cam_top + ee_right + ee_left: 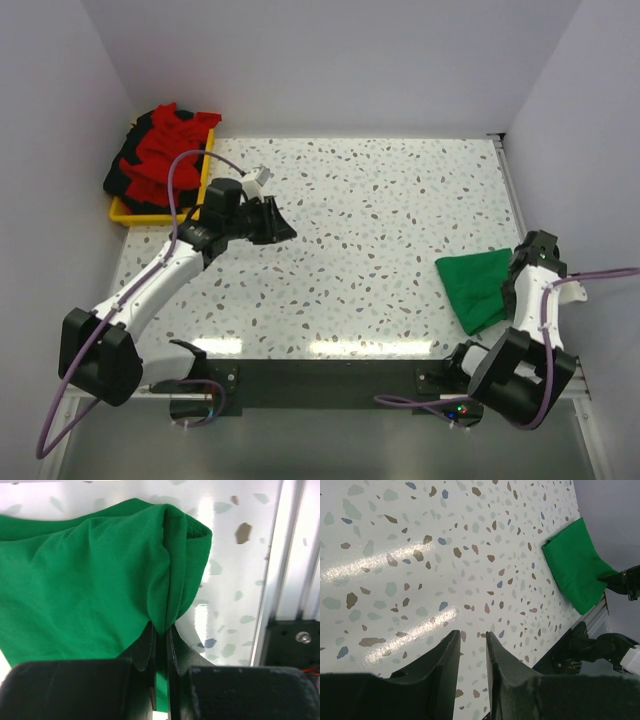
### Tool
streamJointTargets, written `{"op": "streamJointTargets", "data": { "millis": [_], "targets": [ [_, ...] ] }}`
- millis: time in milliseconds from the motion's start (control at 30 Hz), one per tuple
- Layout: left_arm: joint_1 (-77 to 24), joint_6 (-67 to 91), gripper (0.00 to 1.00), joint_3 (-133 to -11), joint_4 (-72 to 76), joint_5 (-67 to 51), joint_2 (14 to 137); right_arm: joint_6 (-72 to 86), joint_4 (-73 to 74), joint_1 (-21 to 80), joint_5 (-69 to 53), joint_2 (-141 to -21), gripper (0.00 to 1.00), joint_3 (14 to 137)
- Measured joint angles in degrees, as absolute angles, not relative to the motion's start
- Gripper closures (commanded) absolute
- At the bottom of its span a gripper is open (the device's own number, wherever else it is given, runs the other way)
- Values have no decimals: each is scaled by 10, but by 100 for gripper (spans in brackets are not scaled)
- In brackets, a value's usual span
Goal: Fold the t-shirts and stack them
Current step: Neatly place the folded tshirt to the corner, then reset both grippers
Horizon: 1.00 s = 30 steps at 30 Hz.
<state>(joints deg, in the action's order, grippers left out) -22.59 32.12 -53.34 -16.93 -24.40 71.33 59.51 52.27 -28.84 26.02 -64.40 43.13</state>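
Observation:
A bright green t-shirt (476, 285) lies folded into a small wedge at the table's right edge. My right gripper (514, 282) comes in from its right side. In the right wrist view that gripper (161, 628) is shut on a bunched fold of the green t-shirt (90, 580). Red and black t-shirts (160, 155) are heaped in the far left corner. My left gripper (285, 228) hovers over bare table left of centre, pointing right. In the left wrist view its jaws (473, 636) stand open with nothing between them, and the green t-shirt (575, 570) shows far off.
The red and black heap rests on a shallow yellow tray (150, 215) against the left wall. A metal rail (512, 190) runs along the table's right edge, close to the green t-shirt. White walls close in the back and sides.

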Motion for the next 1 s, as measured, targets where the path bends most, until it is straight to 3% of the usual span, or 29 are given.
{"op": "streamJointTargets", "data": {
  "millis": [100,200,233,333,367,400,633,833,1000],
  "targets": [
    [-226,321,68,-526,-166,-246,713,584,533,-312,260,-629,99,420],
    [-226,321,68,-523,-166,-248,712,575,540,-328,260,-610,87,413],
    [-226,321,68,-522,-166,-249,711,571,543,-331,260,-602,68,412],
    [-226,321,68,-522,-165,-249,708,561,554,-335,260,-582,35,411],
    [-226,321,68,-522,-165,-249,706,557,557,-335,260,-576,13,411],
    [-226,321,68,-522,-165,-249,704,554,560,-335,259,-571,1,411],
    [-226,321,67,-520,-164,-249,692,509,571,-335,226,-585,1,458],
    [-226,321,67,-518,-164,-248,688,448,496,-324,104,-569,1,466],
    [-226,319,64,-518,-166,-241,679,443,451,-169,97,-581,1,480]
  ]
}}
